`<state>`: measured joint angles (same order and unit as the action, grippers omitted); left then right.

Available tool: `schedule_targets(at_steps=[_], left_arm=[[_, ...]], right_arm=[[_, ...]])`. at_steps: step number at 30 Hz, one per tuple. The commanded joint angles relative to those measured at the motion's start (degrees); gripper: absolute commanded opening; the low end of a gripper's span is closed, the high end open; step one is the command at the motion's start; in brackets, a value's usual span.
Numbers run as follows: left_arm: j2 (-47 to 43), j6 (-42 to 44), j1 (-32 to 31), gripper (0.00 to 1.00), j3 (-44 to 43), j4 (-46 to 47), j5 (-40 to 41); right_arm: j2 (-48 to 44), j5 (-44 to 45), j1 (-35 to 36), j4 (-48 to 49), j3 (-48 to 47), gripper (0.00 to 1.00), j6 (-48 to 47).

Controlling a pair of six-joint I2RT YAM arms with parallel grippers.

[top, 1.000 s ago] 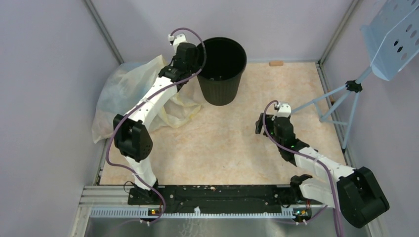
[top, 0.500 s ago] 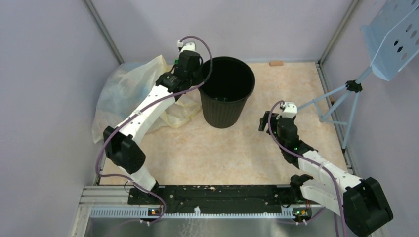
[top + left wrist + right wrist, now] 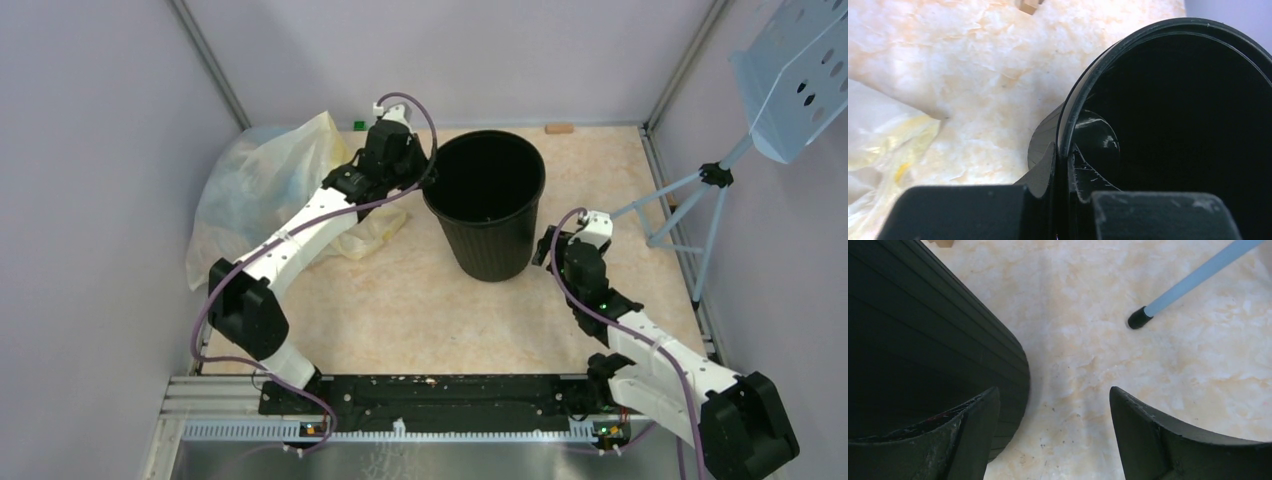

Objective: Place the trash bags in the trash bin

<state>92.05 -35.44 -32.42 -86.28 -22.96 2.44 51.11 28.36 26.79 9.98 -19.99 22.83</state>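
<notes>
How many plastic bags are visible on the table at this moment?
1. A large yellowish-white plastic bag lies at the far left corner. A bluish patch shows through it, perhaps another bag; the dark trash bin may hide more.

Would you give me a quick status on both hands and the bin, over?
Left hand shut on trash bin rim. Right hand open beside bin wall. Blue bag not clearly in view. Yellowish bag left of bin.
</notes>
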Motion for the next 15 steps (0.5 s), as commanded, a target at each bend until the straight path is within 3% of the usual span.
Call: schedule_targets(at_steps=[1,3,5,6,11,15], left_arm=[[0.97,-6.73,-0.92,0.00,-0.97,12.13,-4.04],[3.08,-6.72,-1.33,0.06,-3.06,12.25,-4.90],[4.61,-6.23,-1.58,0.34,-5.42,11.33,-5.84],[5.04,-5.58,-1.69,0.43,-6.30,10.49,-5.77],[2.14,-1.34,-1.85,0.75,-6.95,5.49,-0.80],[-3.62,2.86,-1.91,0.89,-5.08,1.38,5.24]], right_arm=[[-1.48,3.53,0.06,-0.04,0.21,0.79,1.42],[-1.83,3.96,0.11,-0.08,0.50,0.80,1.59],[-2.17,4.14,0.11,-0.21,0.64,0.80,1.60],[-2.30,4.07,0.10,-0.30,0.65,0.80,1.60],[-3.00,3.48,0.11,-0.42,0.76,0.80,1.28],[-3.67,2.50,0.11,-0.27,0.99,0.80,1.02]])
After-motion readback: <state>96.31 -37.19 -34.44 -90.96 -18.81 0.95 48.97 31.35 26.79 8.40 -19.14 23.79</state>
